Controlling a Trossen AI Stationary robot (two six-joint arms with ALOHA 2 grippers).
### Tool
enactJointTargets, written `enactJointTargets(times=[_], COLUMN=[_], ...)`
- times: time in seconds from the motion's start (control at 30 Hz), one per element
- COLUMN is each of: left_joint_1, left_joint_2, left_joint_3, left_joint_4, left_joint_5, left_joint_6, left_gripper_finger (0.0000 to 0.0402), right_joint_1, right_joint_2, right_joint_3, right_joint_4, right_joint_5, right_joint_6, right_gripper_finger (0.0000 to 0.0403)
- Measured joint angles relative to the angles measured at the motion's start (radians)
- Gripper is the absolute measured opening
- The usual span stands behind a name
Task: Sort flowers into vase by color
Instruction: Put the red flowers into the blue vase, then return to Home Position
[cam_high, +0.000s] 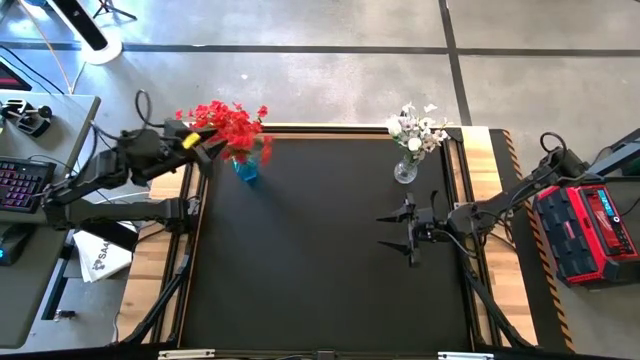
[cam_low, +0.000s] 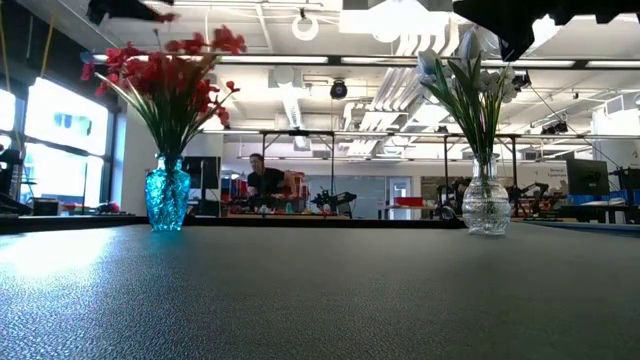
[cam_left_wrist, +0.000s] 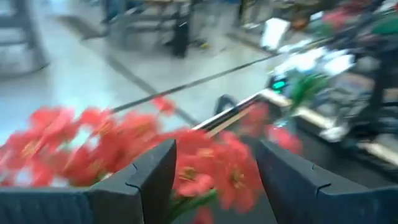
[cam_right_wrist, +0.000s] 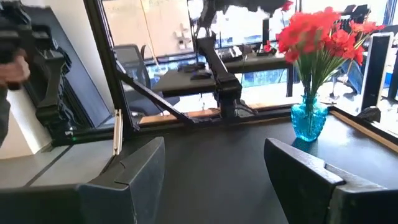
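Note:
The red flowers (cam_high: 232, 125) stand with their stems in a blue vase (cam_high: 246, 170) at the mat's far left; they also show in the low view (cam_low: 170, 80) and the right wrist view (cam_right_wrist: 320, 37). The white flowers (cam_high: 418, 128) stand in a clear vase (cam_high: 405, 172) at the far right, also in the low view (cam_low: 470, 85). My left gripper (cam_high: 207, 145) is open beside the red blossoms, which fill the gap ahead of its fingers (cam_left_wrist: 214, 174). My right gripper (cam_high: 408, 232) is open and empty over the mat's right side, pointing toward the left (cam_right_wrist: 214, 168). My left gripper stands open with red blossoms (cam_left_wrist: 205, 168) and a green stem between and ahead of its two fingers. The view is blurred, and I cannot tell whether a finger touches them.
The black mat (cam_high: 320, 270) lies bare between the two vases and toward the near edge. A wooden frame (cam_high: 480, 180) borders it. A red case (cam_high: 590, 230) sits off the right side, a keyboard (cam_high: 20, 185) off the left. A person (cam_low: 262, 180) is far behind the table.

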Motion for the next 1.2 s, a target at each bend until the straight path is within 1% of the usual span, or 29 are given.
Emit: enactJointTargets(times=[0.03,0.1,0.17,0.2,0.3,0.43,0.5,0.6,0.73,0.87,0.93,1.0,1.03,1.1,1.2], left_joint_1=[0.000,-0.005,-0.023,-0.037,-0.094,-0.201,-0.260,-0.345,-0.440,-0.530,-0.568,-0.604,-0.619,-0.635,-0.639], left_joint_2=[-0.001,0.000,0.002,0.006,0.041,0.152,0.218,0.311,0.409,0.483,0.514,0.540,0.549,0.559,0.558], left_joint_3=[0.007,0.011,0.011,0.011,0.011,0.011,0.011,0.010,0.010,0.010,0.010,-0.004,-0.026,-0.088,-0.217], left_joint_4=[0.022,0.073,0.108,0.120,0.157,0.220,0.262,0.286,0.237,0.100,0.031,0.005,0.018,0.106,0.353], left_joint_5=[0.029,0.096,0.143,0.151,0.150,0.141,0.131,0.092,0.063,0.049,0.006,-0.074,-0.102,-0.090,-0.033], left_joint_6=[0.018,0.043,0.072,0.084,0.102,0.128,0.146,0.149,0.017,-0.127,-0.207,-0.284,-0.316,-0.346,-0.335], left_gripper_finger=[0.0209,0.0209,0.0209,0.0209,0.0209,0.0201,0.0195,0.0188,0.0186,0.0186,0.0186,0.0186,0.0186,0.0186,0.0185], right_joint_1=[0.000,0.000,0.000,0.000,0.000,0.000,0.000,0.000,0.000,0.000,0.000,0.000,0.000,0.000,-0.003], right_joint_2=[-0.012,-0.044,-0.075,-0.087,-0.098,-0.089,-0.086,-0.087,-0.086,-0.085,-0.086,-0.087,-0.088,-0.089,-0.107], right_joint_3=[0.015,0.056,0.124,0.161,0.279,0.413,0.455,0.466,0.395,0.281,0.229,0.189,0.170,0.129,0.067], right_joint_4=[-0.040,-0.179,-0.371,-0.482,-0.798,-1.158,-1.291,-1.409,-1.436,-1.395,-1.365,-1.335,-1.308,-1.250,-1.136], right_joint_5=[0.000,0.018,0.033,0.037,0.036,0.022,0.016,-0.014,-0.080,-0.132,-0.153,-0.158,-0.154,-0.137,-0.142], right_joint_6=[0.002,0.033,0.104,0.147,0.285,0.424,0.476,0.552,0.659,0.747,0.767,0.768,0.766,0.719,0.609], right_gripper_finger=[0.0247,0.0248,0.0248,0.0247,0.0247,0.0247,0.0247,0.0248,0.0250,0.0266,0.0278,0.0289,0.0293,0.0297,0.0292])
